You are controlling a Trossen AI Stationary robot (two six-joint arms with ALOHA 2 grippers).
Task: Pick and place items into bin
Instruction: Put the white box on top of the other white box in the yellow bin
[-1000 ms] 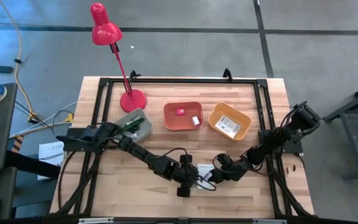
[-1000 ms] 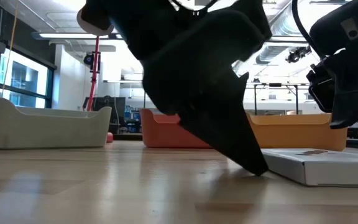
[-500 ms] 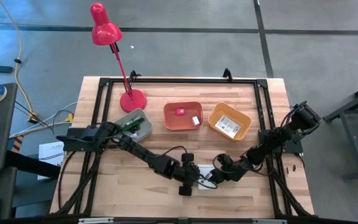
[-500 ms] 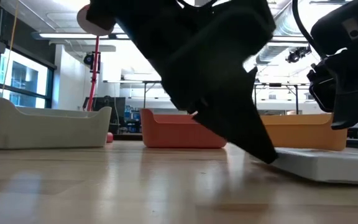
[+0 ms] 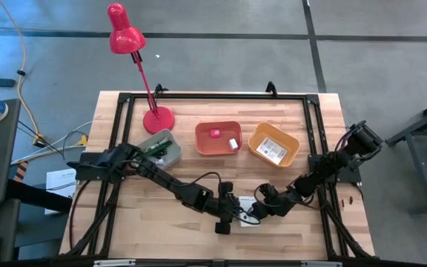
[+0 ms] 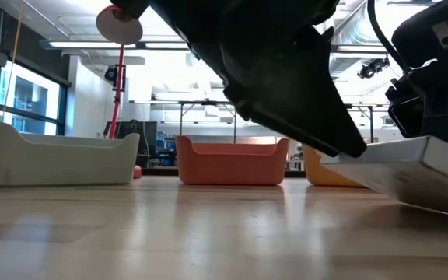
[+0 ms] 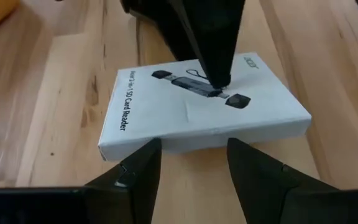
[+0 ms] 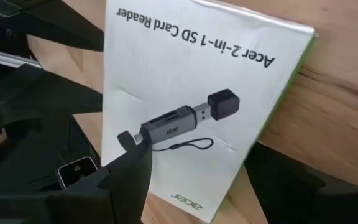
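While the left claw (image 7: 188, 165) gapes beside it, the tilted white box (image 7: 197, 102) sits under a finger of the right claw (image 8: 191, 180).

The white box (image 8: 191, 118) reads "Acer 2-in-1 SD Card Reader" along one edge, with a small "acer" logo at the opposite end. Print on the card in the yellow bin (image 5: 273, 150) seems unreadable.
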